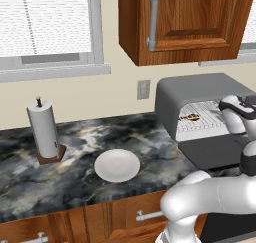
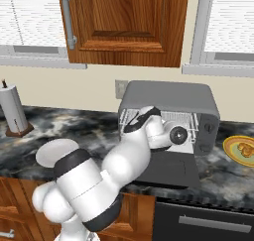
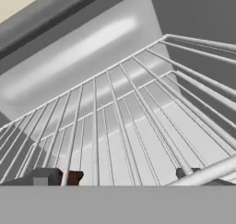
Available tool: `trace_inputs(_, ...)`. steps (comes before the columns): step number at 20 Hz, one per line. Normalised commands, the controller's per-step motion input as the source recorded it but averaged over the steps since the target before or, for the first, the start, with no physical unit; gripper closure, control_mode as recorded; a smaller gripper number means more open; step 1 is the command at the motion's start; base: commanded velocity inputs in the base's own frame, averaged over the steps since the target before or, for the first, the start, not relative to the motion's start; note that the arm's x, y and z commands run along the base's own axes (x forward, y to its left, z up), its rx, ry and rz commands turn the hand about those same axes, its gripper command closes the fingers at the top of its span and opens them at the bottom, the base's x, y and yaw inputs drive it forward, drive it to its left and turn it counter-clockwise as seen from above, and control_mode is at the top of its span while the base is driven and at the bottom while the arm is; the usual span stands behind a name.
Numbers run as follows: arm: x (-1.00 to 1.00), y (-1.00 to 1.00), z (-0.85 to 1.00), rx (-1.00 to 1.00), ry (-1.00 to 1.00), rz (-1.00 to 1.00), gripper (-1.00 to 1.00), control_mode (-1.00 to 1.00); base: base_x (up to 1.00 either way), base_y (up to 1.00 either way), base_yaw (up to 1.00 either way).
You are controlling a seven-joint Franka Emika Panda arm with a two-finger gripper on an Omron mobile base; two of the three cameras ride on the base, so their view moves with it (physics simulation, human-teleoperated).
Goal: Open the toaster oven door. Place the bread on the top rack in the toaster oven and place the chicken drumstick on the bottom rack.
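Where the left base view looks: the toaster oven (image 1: 200, 89) stands on the marble counter (image 1: 90, 147), a boxy matte-grey case with rounded top corners and a pale inside.
Oven door: the toaster oven door (image 1: 215, 152) is dropped down flat in front of the opening, a dark-grey panel.
Drumstick: the chicken drumstick (image 1: 190, 117) is a small brown shape lying on a white wire shelf at the left of the opening; which shelf I cannot tell.
Nearby: a white plate (image 1: 117, 165) and a paper towel roll (image 1: 44, 129) sit further left on the counter.
Right base view, bread: the bread (image 2: 244, 149), a golden-orange lump, rests on a yellow plate (image 2: 229, 147) on the counter, right of the oven and apart from it.
Arm: the white arm (image 2: 129, 160) reaches over the lowered door into the opening.
Hand view, pincer: the gripper (image 3: 120, 176) is spread wide with its tips behind the wire bars, nothing between them.
Brown piece: a dark red-brown bit shows just beside one fingertip (image 3: 46, 177).
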Motion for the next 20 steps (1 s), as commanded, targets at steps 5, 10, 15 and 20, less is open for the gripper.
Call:
trace_inputs(5,-0.48,0.03,-0.31,-0.1,0.25,0.13,-1.0,-1.0,0.0,0.0,0.0)
trace_inputs(10,-0.54,0.06,-0.41,-0.11,0.21,0.13,-1.0,-1.0,0.0,0.0,0.0)
trace_inputs(15,-0.53,0.11,-0.43,-0.18,0.24,0.11,-1.0,-1.0,0.0,0.0,0.0)
trace_inputs(20,-0.61,0.13,-0.46,-0.23,0.22,0.09,-1.0,-1.0,0.0,0.0,0.0)
